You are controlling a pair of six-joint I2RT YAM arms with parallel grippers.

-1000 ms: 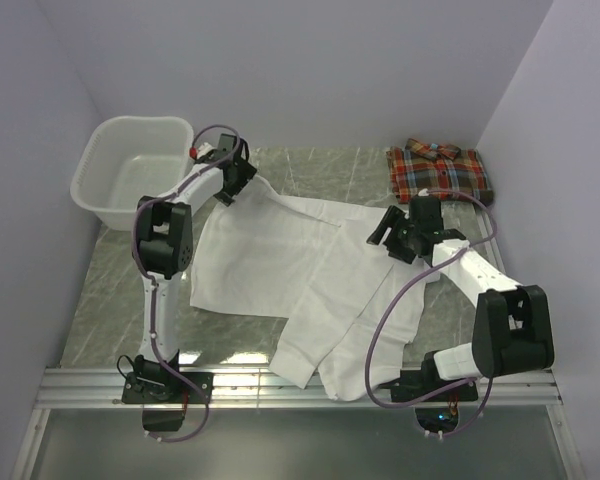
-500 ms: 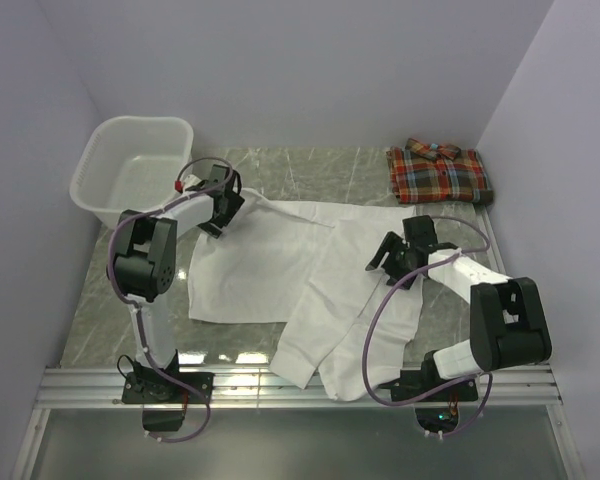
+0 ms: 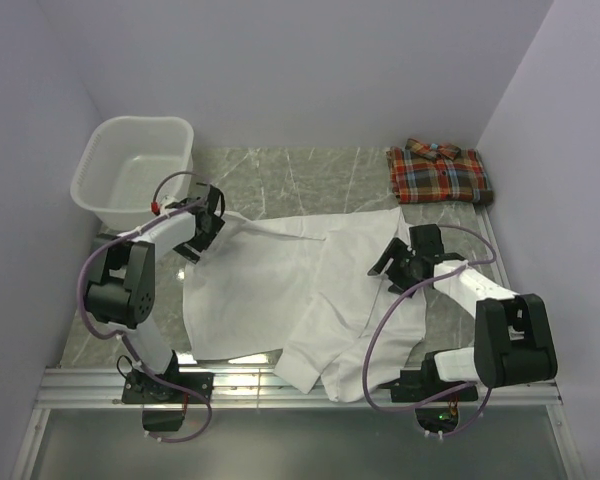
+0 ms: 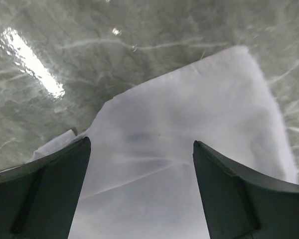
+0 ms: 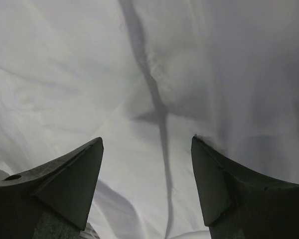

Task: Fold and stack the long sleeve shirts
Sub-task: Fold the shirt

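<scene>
white shirt (image 3: 270, 285) — partly under right arm (image 3: 472, 287), edges cropped

Reaches the left arm (image 3: 115, 285) toward the far left, with the left gripper (image 3: 198, 232) (image 4: 139, 144) angled down, jaws spread wide and empty. Folds the right arm (image 3: 475, 290) inward; aims the right gripper (image 3: 395, 262) (image 5: 147, 142) leftward, jaws wide, nothing gripped.

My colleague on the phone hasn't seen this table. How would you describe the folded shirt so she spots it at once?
On the marble table, go to the far right corner, opposite the white basket at the far left. The plaid shirt lies there folded into a compact rectangle. Its red-orange checks set it apart from the plain white shirt spread out mid-table.
</scene>
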